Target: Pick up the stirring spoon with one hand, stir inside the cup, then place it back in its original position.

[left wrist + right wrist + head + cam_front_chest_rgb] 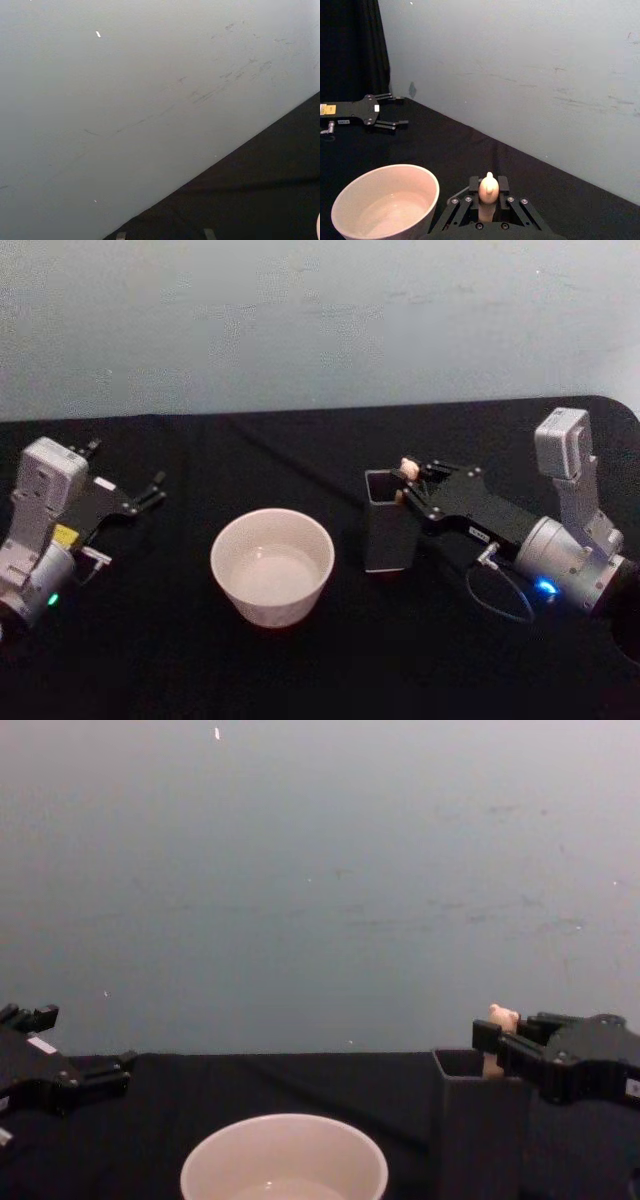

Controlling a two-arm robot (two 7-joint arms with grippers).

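The stirring spoon (405, 470) stands in the dark grey square holder (385, 535) right of the cup, with its pale bear-head top (488, 187) sticking out above the rim. My right gripper (408, 483) reaches in from the right, level with the holder's top, and is shut on the spoon's handle just under the bear head (497, 1018). The spoon's bowl is hidden inside the holder (480, 1130). The wide cream-white cup (272, 565) sits mid-table, left of the holder. My left gripper (158, 488) rests open at the far left, well away from the cup.
A black cloth covers the table (330, 670), and a pale wall (320, 320) runs along its far edge. A grey cable (500, 595) loops from my right wrist onto the cloth. Bare cloth lies in front of the cup and between cup and left gripper.
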